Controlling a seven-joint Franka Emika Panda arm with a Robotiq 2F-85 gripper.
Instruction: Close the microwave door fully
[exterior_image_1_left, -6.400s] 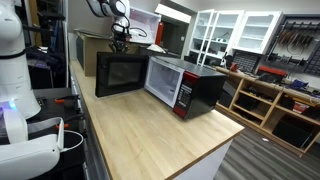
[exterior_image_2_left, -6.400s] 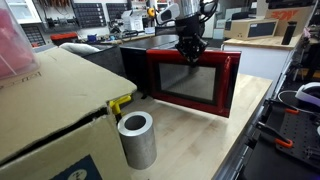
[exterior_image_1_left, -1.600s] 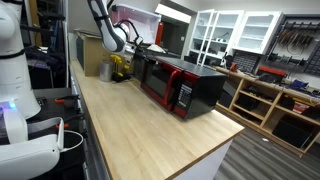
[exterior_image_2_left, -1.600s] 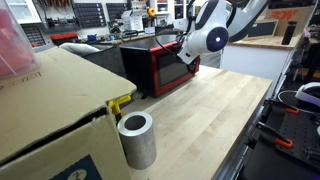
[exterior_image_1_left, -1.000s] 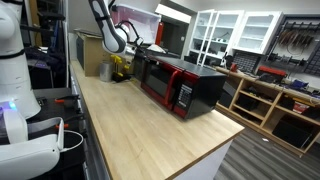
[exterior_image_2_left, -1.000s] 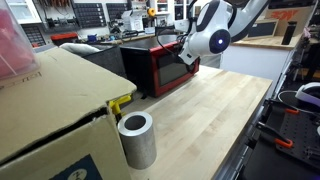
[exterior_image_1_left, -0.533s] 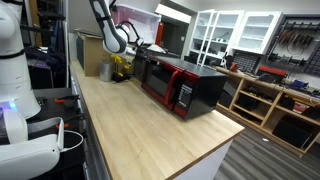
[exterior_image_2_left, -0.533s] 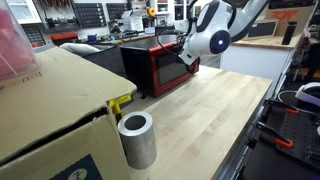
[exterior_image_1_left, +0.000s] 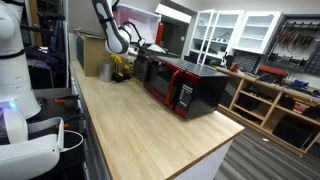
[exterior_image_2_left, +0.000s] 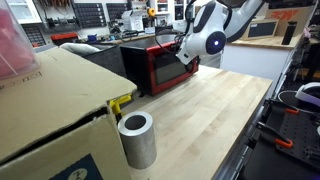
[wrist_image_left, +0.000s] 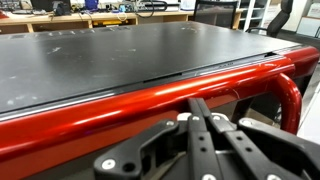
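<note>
The microwave (wrist_image_left: 120, 60) top is smooth, faintly dusty black; the microwave door (wrist_image_left: 150, 108) frame is glossy red. The counter (exterior_image_1_left: 150, 130) is pale matt wood, and the cardboard box (exterior_image_2_left: 50, 100) at eight o'clock is rough brown.

Hand (wrist_image_left: 200, 112) base cut off at btm edge, wrist view.

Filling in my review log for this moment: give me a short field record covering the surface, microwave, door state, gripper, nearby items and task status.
surface: wooden counter
microwave: stands on the counter, black top and side, red front
microwave door: looks closed or very nearly so, red face flush with the front; only a thin seam shows in the wrist view
gripper: shut, holding nothing, close by the door's red top edge; contact unclear
nearby: cardboard box, grey cylinder
task status: appears done or almost done; latching cannot be confirmed
</note>
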